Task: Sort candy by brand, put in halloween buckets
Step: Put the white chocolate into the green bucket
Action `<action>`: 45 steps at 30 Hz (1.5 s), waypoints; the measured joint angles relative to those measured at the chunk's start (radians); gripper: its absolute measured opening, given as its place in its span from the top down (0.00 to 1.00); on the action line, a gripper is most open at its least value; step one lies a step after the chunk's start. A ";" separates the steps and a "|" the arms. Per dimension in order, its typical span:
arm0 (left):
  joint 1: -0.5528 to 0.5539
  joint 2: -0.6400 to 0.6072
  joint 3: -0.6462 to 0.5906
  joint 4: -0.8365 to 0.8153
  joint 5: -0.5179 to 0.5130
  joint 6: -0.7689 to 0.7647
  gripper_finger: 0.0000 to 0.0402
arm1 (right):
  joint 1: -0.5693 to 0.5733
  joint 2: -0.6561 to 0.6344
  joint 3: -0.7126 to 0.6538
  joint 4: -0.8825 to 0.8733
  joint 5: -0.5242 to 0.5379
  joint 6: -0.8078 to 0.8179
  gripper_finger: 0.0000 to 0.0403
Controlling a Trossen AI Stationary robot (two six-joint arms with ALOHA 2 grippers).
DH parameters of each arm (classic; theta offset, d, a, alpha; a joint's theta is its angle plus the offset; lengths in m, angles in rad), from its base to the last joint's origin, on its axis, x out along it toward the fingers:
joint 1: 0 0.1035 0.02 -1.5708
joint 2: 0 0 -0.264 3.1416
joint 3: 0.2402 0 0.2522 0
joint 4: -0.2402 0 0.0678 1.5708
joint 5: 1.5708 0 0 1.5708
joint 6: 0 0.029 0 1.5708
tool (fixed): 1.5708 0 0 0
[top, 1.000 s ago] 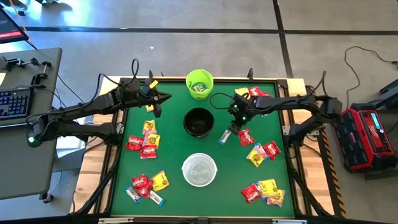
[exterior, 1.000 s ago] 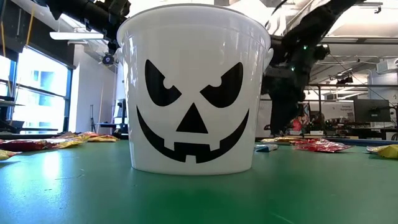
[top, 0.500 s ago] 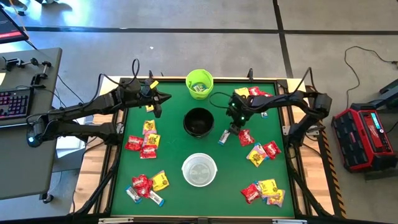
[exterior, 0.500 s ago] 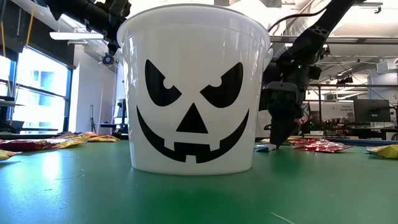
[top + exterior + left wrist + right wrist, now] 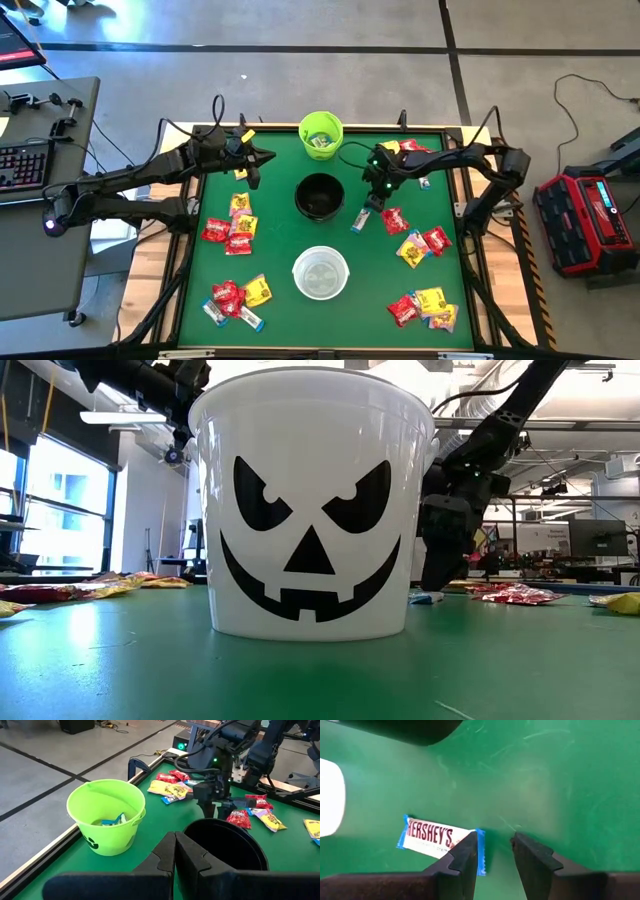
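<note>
In the high view, the right claw [image 5: 372,203] is seen mid-frame, right of the round black plastic bucket [image 5: 319,196], above a pale blue-white wrapped candy bar [image 5: 359,220]. In the right wrist view, its fingers [image 5: 465,857] are held apart, one at the bar's end, apparently to straddle it. In the left wrist view, the left claw [image 5: 175,851] is seen pressed together, parked near the lime green bucket [image 5: 105,815].

A: Where does the high view sit?
B: Above, facing straight down on the whole green table [image 5: 275,250], with floor around it.
A: And the low one?
B: At tabletop level, facing across into the room, so near the white bucket [image 5: 312,500] that it fills most of the picture.
A: The wrist cameras?
B: The left looks forward across the table at the lime green bucket [image 5: 105,815] and black bucket [image 5: 225,842], which the high view shares. The right looks down close at a Hershey's packet [image 5: 440,837].
</note>
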 joint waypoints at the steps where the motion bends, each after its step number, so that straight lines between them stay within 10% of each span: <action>1: 0.000 0.000 0.000 0.000 0.000 0.000 1.00 | -0.001 0.000 0.000 0.003 -0.017 0.006 0.71; 12: 0.000 0.000 0.000 -0.006 0.000 0.000 1.00 | 0.038 0.004 -0.002 -0.004 -0.045 0.005 0.72; 24: 0.000 0.000 0.000 -0.006 0.000 0.006 1.00 | 0.050 -0.009 -0.001 -0.003 0.028 -0.003 0.99; 45: 0.000 0.000 0.000 -0.008 0.000 0.008 1.00 | 0.055 -0.391 -0.004 -0.120 0.175 0.123 1.00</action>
